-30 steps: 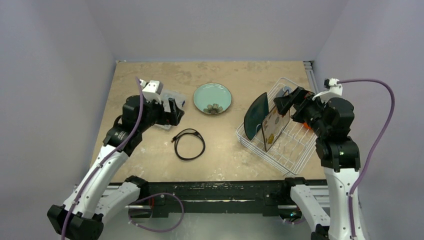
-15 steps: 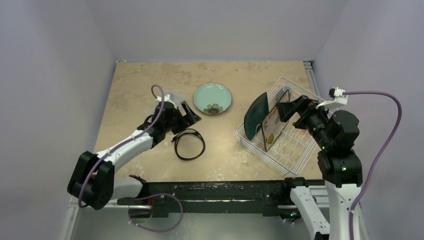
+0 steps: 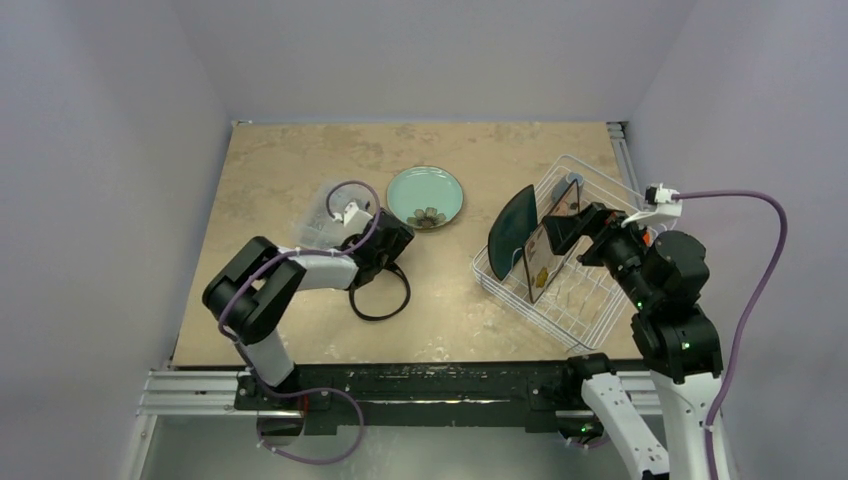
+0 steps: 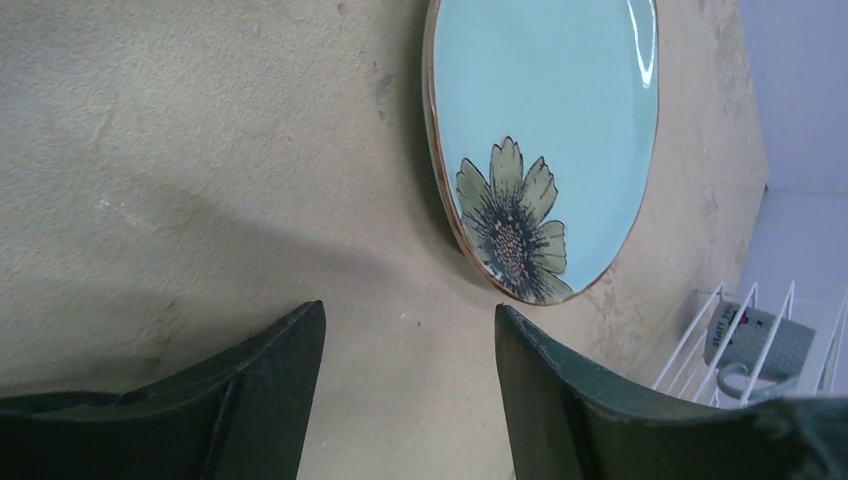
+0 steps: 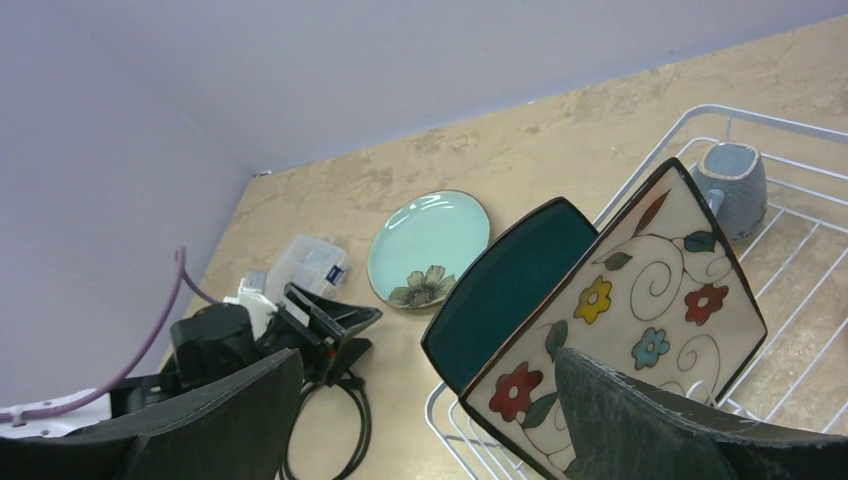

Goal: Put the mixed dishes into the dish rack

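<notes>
The pale mint round plate (image 3: 425,197) (image 4: 545,130) lies flat on the table, a flower painted near its rim. My left gripper (image 3: 388,238) (image 4: 410,330) is low over the table just short of that rim, open, with only bare tabletop between its fingers (image 4: 270,390). The white wire dish rack (image 3: 590,300) (image 5: 800,260) holds the dark teal plate (image 3: 513,230) (image 5: 510,285) and the patterned square plate (image 3: 545,258) (image 5: 640,290) on edge, plus the grey-blue mug (image 3: 572,185) (image 5: 735,185) in its far corner. My right gripper (image 3: 565,228) (image 5: 430,380) hovers open above the rack, beside the patterned plate.
A black coiled cable (image 3: 380,290) (image 5: 340,430) lies on the table under my left arm. A clear plastic compartment box (image 3: 325,215) (image 5: 305,265) sits just left of the left wrist. The table's walls stand close on the left, back and right.
My left arm dropped low and reached right from the clear box toward the mint plate, its jaws narrowing. The right gripper pulled back a little over the rack, still open.
</notes>
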`<control>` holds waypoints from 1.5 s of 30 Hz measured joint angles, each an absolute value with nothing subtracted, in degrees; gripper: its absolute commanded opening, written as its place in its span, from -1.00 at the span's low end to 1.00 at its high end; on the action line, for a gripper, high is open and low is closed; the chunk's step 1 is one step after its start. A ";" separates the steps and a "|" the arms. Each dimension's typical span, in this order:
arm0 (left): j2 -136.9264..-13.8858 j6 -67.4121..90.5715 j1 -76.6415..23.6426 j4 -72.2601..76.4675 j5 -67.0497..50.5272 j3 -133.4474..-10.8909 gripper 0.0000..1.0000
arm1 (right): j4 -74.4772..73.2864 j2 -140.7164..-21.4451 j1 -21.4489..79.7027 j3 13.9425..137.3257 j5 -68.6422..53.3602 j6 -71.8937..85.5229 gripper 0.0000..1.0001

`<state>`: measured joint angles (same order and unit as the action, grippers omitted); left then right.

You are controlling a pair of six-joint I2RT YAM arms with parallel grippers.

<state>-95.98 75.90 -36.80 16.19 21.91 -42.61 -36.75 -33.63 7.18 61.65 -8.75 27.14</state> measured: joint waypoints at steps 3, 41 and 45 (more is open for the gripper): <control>-100.22 78.17 -37.58 19.20 24.58 -43.68 -0.04 | -36.51 -33.28 8.60 61.23 -7.94 26.83 0.98; -86.83 78.43 -22.35 19.42 8.56 -46.94 -1.00 | -41.10 -37.56 10.13 61.08 0.34 26.30 0.98; -79.11 78.22 -16.27 13.82 0.49 -47.59 -1.00 | -41.52 -39.31 10.13 61.08 2.07 26.30 0.98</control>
<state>-79.11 78.22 -16.27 13.82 0.49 -47.59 -41.52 -39.31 10.13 61.08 2.07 26.30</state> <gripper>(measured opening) 0.031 0.987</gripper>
